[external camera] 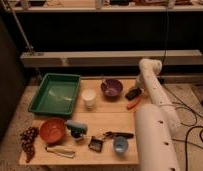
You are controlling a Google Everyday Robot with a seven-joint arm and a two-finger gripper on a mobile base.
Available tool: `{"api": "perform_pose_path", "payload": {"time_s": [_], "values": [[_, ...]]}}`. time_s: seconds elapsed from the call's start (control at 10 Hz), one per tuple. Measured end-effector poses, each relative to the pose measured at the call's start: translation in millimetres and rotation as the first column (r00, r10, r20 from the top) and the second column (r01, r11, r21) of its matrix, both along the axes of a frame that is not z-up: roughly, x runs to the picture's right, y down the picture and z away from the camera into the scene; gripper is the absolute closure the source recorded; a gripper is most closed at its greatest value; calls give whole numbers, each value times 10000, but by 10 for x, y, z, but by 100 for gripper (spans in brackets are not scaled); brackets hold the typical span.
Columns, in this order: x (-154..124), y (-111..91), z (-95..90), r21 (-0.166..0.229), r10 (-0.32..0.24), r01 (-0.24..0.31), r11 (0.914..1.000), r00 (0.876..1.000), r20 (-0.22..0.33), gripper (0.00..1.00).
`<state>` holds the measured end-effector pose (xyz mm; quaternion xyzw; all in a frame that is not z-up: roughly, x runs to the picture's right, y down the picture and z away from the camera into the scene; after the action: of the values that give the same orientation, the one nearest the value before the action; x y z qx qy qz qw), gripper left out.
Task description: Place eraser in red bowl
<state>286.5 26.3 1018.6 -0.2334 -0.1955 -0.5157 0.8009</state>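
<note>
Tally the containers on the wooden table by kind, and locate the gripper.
Bowls: 2, round orange-red bowl, round dark purple bowl
Cups: 2, white cup, small blue cup
Trays: 1, green rectangular tray
Total: 5
Gripper: at the black rectangular eraser, table's right side

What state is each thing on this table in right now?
red bowl: upright, empty.
eraser: lying on the table, outside the red bowl.
gripper: down at the eraser.
purple bowl: upright, looks empty.
white cup: upright.
green tray: flat, looks empty.
blue cup: upright.
</note>
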Motion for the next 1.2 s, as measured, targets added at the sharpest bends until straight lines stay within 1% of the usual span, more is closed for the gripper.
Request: {"api": "perform_pose_path", "payload": {"time_s": [0.1,0.3,0.4,0.5,0.8,0.9,1.2], "values": [[26,-8,-10,17,-1,1,10000,10000,-46,72],[59,-50,-46,79,42,-42,10000,10000,-78,88],[6,-69,-99,-24,-38,38,10000,10000,24,98],[-26,-123,-181,-101,-30,30,9999,10000,65,100],[-4,-504,-613,-46,19,-19,10000,10000,25,100],[-4,-530,-646,-51,18,-18,10000,10000,23,100],[-35,-527,-646,-73,-8,9,10000,10000,73,100]]}}
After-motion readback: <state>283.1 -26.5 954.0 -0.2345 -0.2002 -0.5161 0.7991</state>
